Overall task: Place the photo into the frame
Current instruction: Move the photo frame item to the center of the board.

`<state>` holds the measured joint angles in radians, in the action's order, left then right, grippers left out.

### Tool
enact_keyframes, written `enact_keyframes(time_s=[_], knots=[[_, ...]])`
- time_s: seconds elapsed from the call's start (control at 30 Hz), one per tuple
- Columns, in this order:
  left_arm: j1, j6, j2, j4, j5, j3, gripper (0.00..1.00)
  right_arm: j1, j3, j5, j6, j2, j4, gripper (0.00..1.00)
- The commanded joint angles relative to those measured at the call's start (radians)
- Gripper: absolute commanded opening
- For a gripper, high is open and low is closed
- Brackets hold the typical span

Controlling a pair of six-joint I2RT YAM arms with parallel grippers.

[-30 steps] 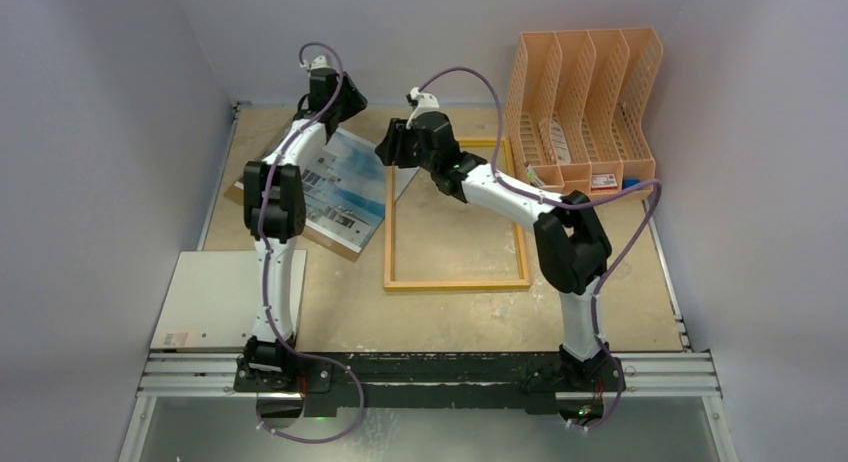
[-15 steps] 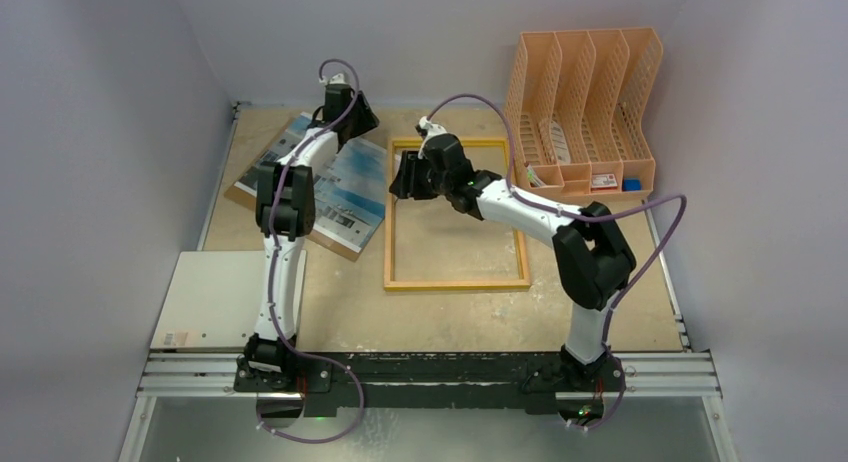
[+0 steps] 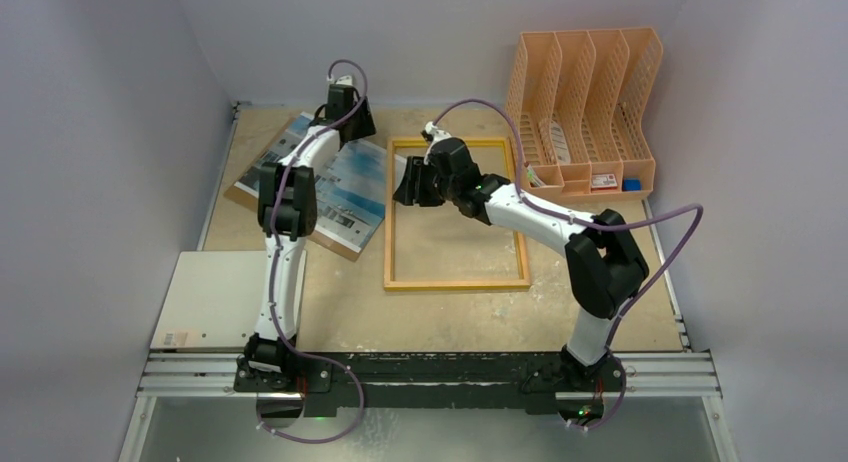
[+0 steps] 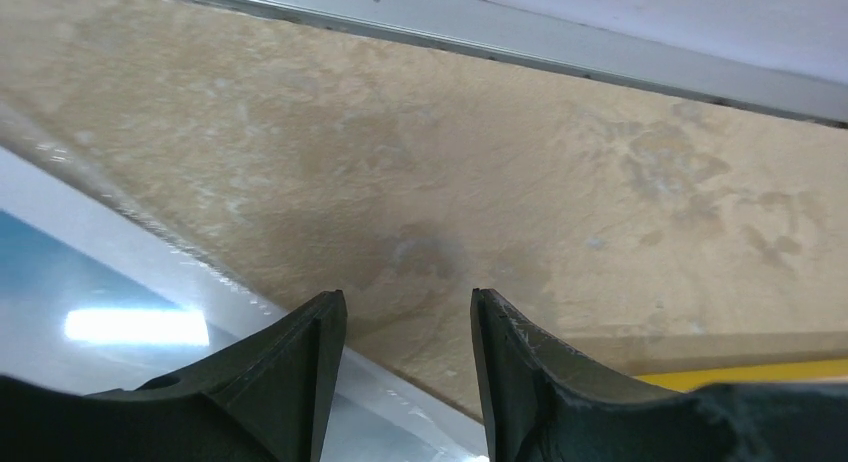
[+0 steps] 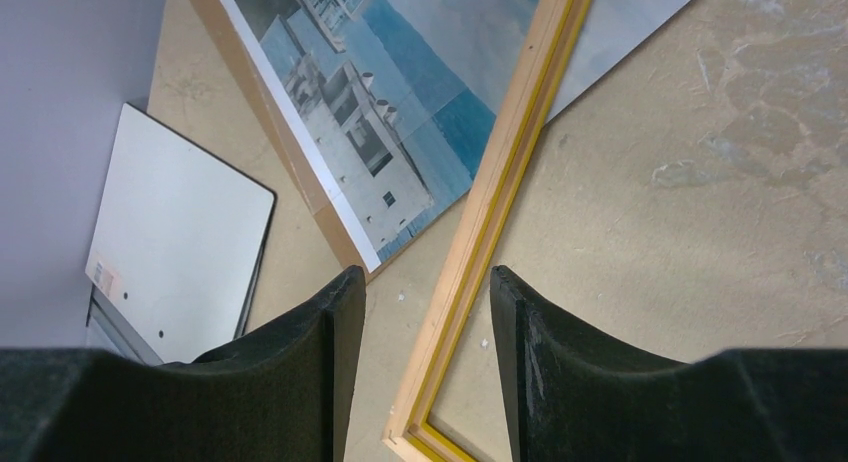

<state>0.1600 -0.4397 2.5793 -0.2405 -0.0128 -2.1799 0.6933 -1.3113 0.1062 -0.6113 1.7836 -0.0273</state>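
Observation:
The photo [image 3: 345, 187], a white building under blue sky, lies face up on the left of the table on a brown backing board [image 3: 335, 242]. Its right corner reaches under the left rail of the frame [image 3: 458, 282], which lies flat at the centre, wood side up with yellow inner edges. My left gripper [image 3: 354, 128] is open and empty over bare table beside the photo's far edge [image 4: 110, 292]. My right gripper [image 3: 407, 187] is open and empty, hovering above the frame's left rail [image 5: 505, 172], which runs between its fingers. The photo [image 5: 400, 112] lies left of that rail.
A peach file rack [image 3: 585, 102] stands at the back right, close to the frame's far right corner. A blank grey-white panel [image 3: 210, 300] lies at the near left and also shows in the right wrist view [image 5: 180, 232]. A metal rail [image 4: 480, 32] edges the table's far side.
My left gripper has moved down toward the photo's far edge. My right gripper has moved nearer, from the frame's far left corner to above its left rail. Photo and frame have not moved.

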Motion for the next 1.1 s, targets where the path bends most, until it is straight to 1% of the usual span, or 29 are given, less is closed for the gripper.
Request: enact_keyframes(time_s=[0.0, 0.07, 0.13, 0.27, 0.37, 0.47, 0.6, 0.73, 0.83, 0.97, 1.07], knots=[[-0.008, 0.176, 0.021, -0.236, 0.185, 0.078, 0.53, 0.002, -0.024, 0.003, -0.016, -0.005, 0.044, 0.52], [-0.008, 0.232, 0.0, -0.254, 0.236, 0.116, 0.52, 0.002, -0.051, -0.017, -0.014, 0.022, 0.071, 0.52], [-0.008, 0.285, -0.012, -0.27, 0.256, 0.152, 0.51, 0.005, -0.073, -0.017, -0.009, 0.056, 0.079, 0.52], [-0.009, 0.346, -0.037, -0.282, 0.258, 0.221, 0.49, 0.013, -0.087, 0.011, -0.029, 0.099, 0.06, 0.51], [-0.008, 0.381, -0.092, -0.239, 0.231, 0.311, 0.49, 0.021, -0.09, 0.023, -0.045, 0.122, 0.041, 0.5], [-0.01, 0.398, -0.126, -0.223, 0.254, 0.361, 0.48, 0.029, -0.091, 0.048, -0.07, 0.147, 0.03, 0.5], [-0.016, 0.392, -0.153, -0.254, 0.278, 0.357, 0.45, 0.058, -0.108, 0.077, -0.118, 0.189, -0.027, 0.49], [-0.016, 0.397, -0.202, -0.239, 0.272, 0.4, 0.44, 0.099, -0.132, 0.101, -0.175, 0.237, -0.063, 0.45], [-0.018, 0.405, -0.215, -0.25, 0.291, 0.396, 0.44, 0.129, -0.139, 0.105, -0.221, 0.265, -0.092, 0.44], [-0.022, 0.388, -0.224, -0.283, 0.277, 0.369, 0.44, 0.157, -0.151, 0.081, -0.287, 0.306, -0.106, 0.44], [-0.023, 0.38, -0.237, -0.29, 0.296, 0.372, 0.44, 0.17, -0.148, 0.073, -0.327, 0.318, -0.114, 0.45]])
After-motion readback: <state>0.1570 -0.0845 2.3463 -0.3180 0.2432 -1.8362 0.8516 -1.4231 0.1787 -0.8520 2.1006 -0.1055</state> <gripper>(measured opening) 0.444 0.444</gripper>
